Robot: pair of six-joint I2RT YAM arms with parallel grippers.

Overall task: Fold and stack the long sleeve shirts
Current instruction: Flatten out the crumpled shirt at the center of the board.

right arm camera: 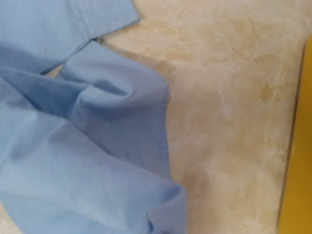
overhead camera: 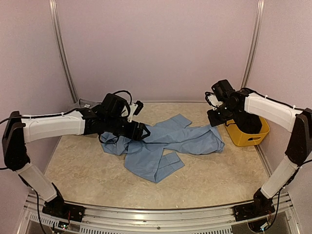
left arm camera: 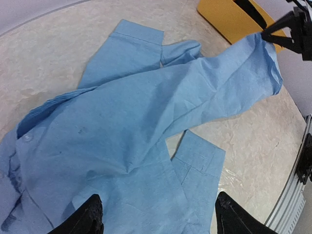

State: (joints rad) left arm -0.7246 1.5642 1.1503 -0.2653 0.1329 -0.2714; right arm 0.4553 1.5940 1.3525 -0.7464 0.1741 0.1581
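Across beige table, shows light blue shirt crumpled centrally, long axis left-right. Puts left gripper, jaws apart, over collar end; has right gripper closed at opposite hem, beside yellow basket.

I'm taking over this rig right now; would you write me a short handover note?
Left gripper: open over the light blue shirt's bunched end, holding nothing.
Right gripper: shut, pinching the shirt's other end beside the yellow basket.
Done: no fold yet; shirt lies crumpled on the table.
To do: spread, fold, stack it; other shirts not clearly visible.
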